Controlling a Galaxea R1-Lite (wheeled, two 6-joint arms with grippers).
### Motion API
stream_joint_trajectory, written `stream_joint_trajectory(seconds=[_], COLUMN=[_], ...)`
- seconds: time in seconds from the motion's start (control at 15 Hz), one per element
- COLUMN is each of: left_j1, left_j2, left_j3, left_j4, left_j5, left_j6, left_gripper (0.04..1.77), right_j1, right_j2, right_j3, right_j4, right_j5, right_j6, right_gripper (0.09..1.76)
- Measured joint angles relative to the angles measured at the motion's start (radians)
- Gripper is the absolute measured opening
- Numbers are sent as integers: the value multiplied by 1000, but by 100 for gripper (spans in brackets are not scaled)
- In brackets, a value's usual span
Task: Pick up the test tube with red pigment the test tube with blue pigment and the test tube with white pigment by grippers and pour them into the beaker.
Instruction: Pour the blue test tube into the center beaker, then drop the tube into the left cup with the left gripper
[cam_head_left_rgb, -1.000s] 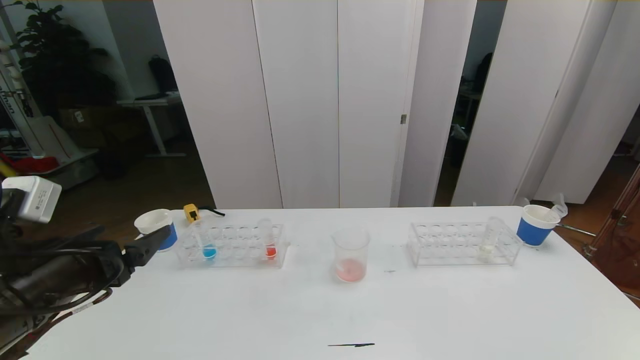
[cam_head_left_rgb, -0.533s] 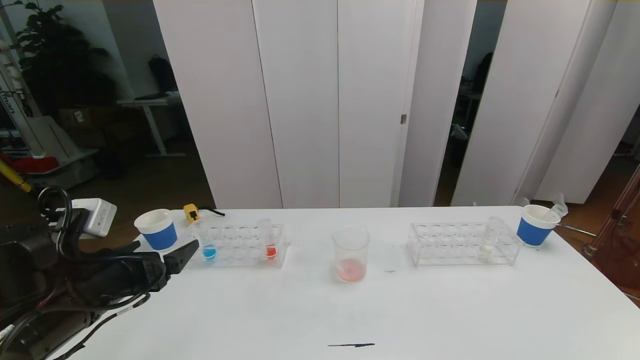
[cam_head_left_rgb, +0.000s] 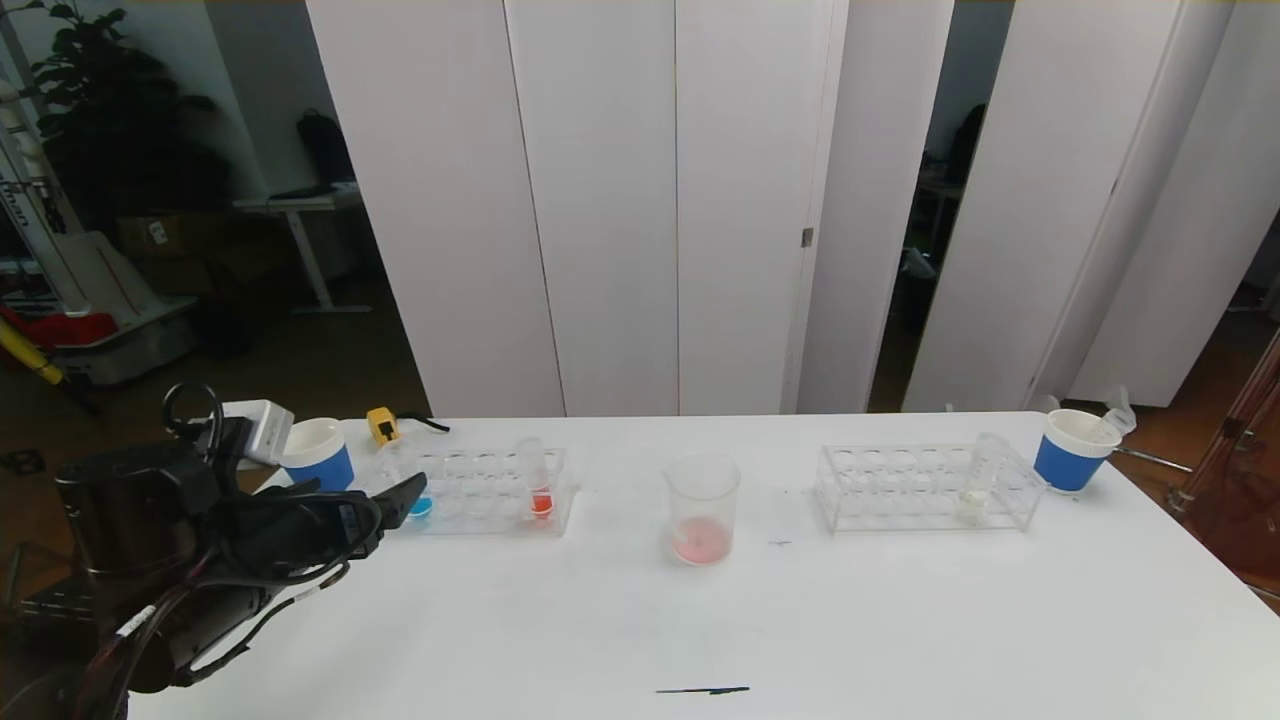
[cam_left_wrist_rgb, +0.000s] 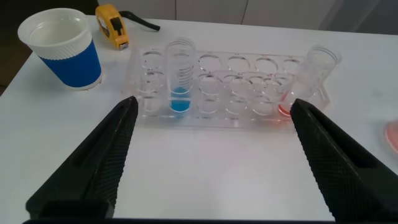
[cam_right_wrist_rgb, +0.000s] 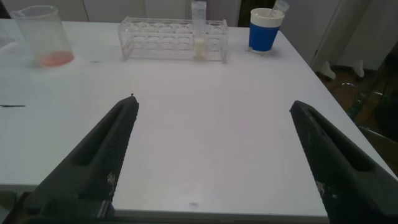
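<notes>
The test tube with blue pigment (cam_head_left_rgb: 420, 507) (cam_left_wrist_rgb: 180, 78) stands near the left end of the left clear rack (cam_head_left_rgb: 470, 490). A tube with red pigment (cam_head_left_rgb: 540, 482) (cam_left_wrist_rgb: 306, 78) leans at that rack's right end. My left gripper (cam_head_left_rgb: 370, 500) (cam_left_wrist_rgb: 212, 102) is open and empty, just short of this rack's front side, and one finger covers part of the blue tube in the head view. The beaker (cam_head_left_rgb: 702, 505) (cam_right_wrist_rgb: 40, 36) at mid-table holds a little pink-red liquid. The test tube with white pigment (cam_head_left_rgb: 975, 482) (cam_right_wrist_rgb: 199, 31) stands in the right rack (cam_head_left_rgb: 900, 490). My right gripper (cam_right_wrist_rgb: 213, 102) is open over bare table, outside the head view.
A blue paper cup (cam_head_left_rgb: 318, 457) (cam_left_wrist_rgb: 62, 46) and a yellow tape measure (cam_head_left_rgb: 382, 425) sit behind the left rack's left end. Another blue cup (cam_head_left_rgb: 1070, 452) (cam_right_wrist_rgb: 266, 28) stands right of the right rack. A dark streak (cam_head_left_rgb: 702, 690) marks the table's front.
My left arm has swung right and forward from the table's left edge toward the left rack, its finger now overlapping the blue tube. Everything on the table stayed put.
</notes>
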Motion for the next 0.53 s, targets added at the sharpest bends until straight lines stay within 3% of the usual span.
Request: stream_joint_trajectory(seconds=[0.53], left_j1=[34], left_j2=[190], left_j3=[-123], left_j4=[-27], left_j5=[3], left_j6=[-24], left_gripper=[175], right_j1=[0], right_j2=[0], right_j3=[0], right_j4=[0], right_j5=[0], right_j6=[0], right_gripper=[175])
